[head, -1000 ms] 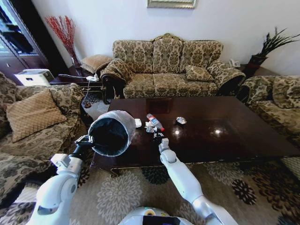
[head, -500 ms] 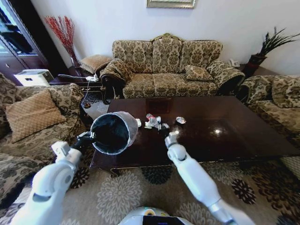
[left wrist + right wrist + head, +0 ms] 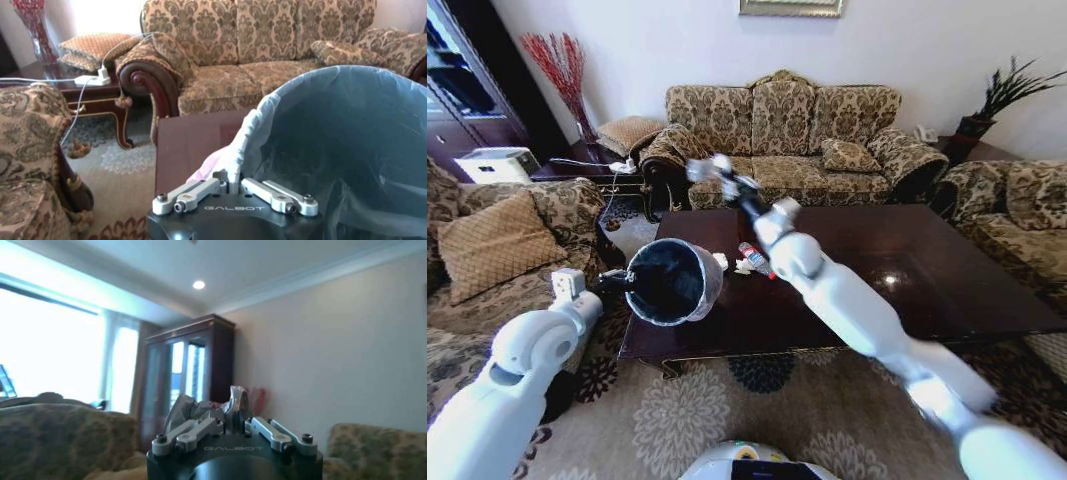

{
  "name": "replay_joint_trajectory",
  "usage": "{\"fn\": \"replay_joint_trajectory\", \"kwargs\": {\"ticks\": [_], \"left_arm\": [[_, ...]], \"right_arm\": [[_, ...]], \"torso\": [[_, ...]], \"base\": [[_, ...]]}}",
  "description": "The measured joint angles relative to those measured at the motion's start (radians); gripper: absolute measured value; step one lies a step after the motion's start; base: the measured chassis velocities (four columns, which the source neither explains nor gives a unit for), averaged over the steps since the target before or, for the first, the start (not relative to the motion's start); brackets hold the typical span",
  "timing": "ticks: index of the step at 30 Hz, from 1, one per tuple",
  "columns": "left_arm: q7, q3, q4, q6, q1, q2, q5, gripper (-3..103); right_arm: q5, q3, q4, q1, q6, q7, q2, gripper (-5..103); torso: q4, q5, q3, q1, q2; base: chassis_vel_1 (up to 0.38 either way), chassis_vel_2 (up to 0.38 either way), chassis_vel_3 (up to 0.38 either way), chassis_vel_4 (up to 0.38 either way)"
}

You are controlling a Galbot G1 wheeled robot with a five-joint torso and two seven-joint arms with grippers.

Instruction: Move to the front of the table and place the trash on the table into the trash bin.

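- The left gripper [image 3: 230, 186] is pinching the bag-lined rim of the trash bin [image 3: 670, 281], its jaws closed on the folded liner, and is holding the bin tilted just off the near left corner of the tabletop [image 3: 877, 265], dark opening facing the camera.
- The right gripper [image 3: 712, 170] is reaching high above the tabletop's far left part, over toward the sofa [image 3: 787, 135], with its arm stretching up across the head view.
- In the right wrist view its jaws are clamping a crumpled silvery wrapper [image 3: 208, 412], held up against the wall and a tall cabinet [image 3: 190, 375].
- A small clear bottle [image 3: 757, 259] with a red label and a few white paper wads [image 3: 743, 266] are lying on the tabletop just beside the bin's rim.
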Motion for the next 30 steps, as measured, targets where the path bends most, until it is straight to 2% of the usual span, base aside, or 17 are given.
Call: {"fn": "replay_joint_trajectory", "kwargs": {"ticks": [1, 3, 7, 15, 17, 19, 20, 24, 26, 27, 29, 30], "left_arm": [[0.0, 0.0, 0.0, 0.0, 0.0, 0.0, 0.0, 0], [0.004, 0.007, 0.013, 0.006, -0.011, 0.015, -0.012, 0], [0.007, 0.008, 0.029, 0.006, -0.021, 0.032, -0.022, 0], [0.022, -0.008, 0.071, 0.005, -0.035, 0.068, -0.039, 0], [0.023, -0.009, 0.073, 0.005, -0.036, 0.069, -0.04, 0], [0.027, -0.009, 0.073, 0.004, -0.036, 0.068, -0.041, 0], [0.027, -0.009, 0.073, 0.004, -0.036, 0.068, -0.041, 0], [0.029, -0.009, 0.078, 0.002, -0.036, 0.06, -0.041, 0], [0.03, -0.009, 0.08, 0.002, -0.037, 0.058, -0.041, 0], [0.032, -0.009, 0.082, 0.002, -0.038, 0.056, -0.042, 0], [0.033, -0.009, 0.084, 0.001, -0.04, 0.055, -0.042, 0], [0.033, -0.009, 0.087, 0.001, -0.042, 0.054, -0.042, 0]], "right_arm": [[0.0, 0.0, 0.0, 0.0, 0.0, 0.0, 0.0, 8], [0.046, -0.11, 0.028, 0.034, -0.02, 0.019, 0.02, 8], [0.049, -0.192, 0.035, 0.037, -0.03, 0.024, 0.027, 8], [-0.001, -0.267, 0.043, -0.001, -0.081, 0.051, 0.009, 8], [-0.009, -0.269, 0.04, -0.005, -0.087, 0.057, 0.01, 4], [-0.023, -0.27, 0.029, -0.012, -0.092, 0.067, 0.016, 13], [-0.023, -0.27, 0.029, -0.012, -0.092, 0.067, 0.016, 13], [-0.024, -0.26, 0.033, -0.012, -0.101, 0.081, 0.01, 35], [-0.02, -0.25, 0.035, -0.009, -0.101, 0.081, 0.006, 35], [-0.015, -0.239, 0.037, -0.008, -0.101, 0.082, 0.002, 46], [-0.01, -0.223, 0.039, -0.007, -0.102, 0.085, -0.002, 46], [-0.004, -0.195, 0.04, -0.007, -0.103, 0.09, -0.005, 57]], "torso": [[0.0, 0.0, 0.0, 0.0, 0.0], [-0.0007, -0.0004, 0.0, 0.0, 0.0], [-0.0015, 0.0003, 0.0, 0.0, 0.0], [-0.0013, 0.0004, 0.0, 0.0, 0.0], [-0.0012, 0.0004, 0.0, 0.0, 0.0], [-0.0012, 0.0005, 0.0, 0.0, 0.0], [-0.0012, 0.0005, 0.0, 0.0, 0.0], [-0.0011, 0.0004, 0.0, 0.0, 0.0], [-0.0011, 0.0004, 0.0, 0.0, 0.0], [-0.0011, 0.0004, 0.0, 0.0, 0.0], [-0.0012, 0.0004, 0.0, 0.0, 0.0], [-0.0012, 0.0004, 0.0, 0.0, 0.0]], "base": [[0.0, 0.0, 0.0, 0.0], [0.0, 0.0, 0.0, 0.0], [0.0, 0.0, 0.0, 0.0], [0.0, 0.0, 0.0, 0.0], [0.0, 0.0, 0.0, 0.0], [0.0, 0.0, 0.0, 0.0], [0.0, 0.0, 0.0, 0.0], [0.0, 0.0, 0.0, 0.0], [0.0, 0.0, 0.0, 0.0], [0.0, 0.0, 0.0, 0.0], [0.0, 0.0, 0.0, 0.0], [0.0, 0.0, 0.0, 0.0]]}}
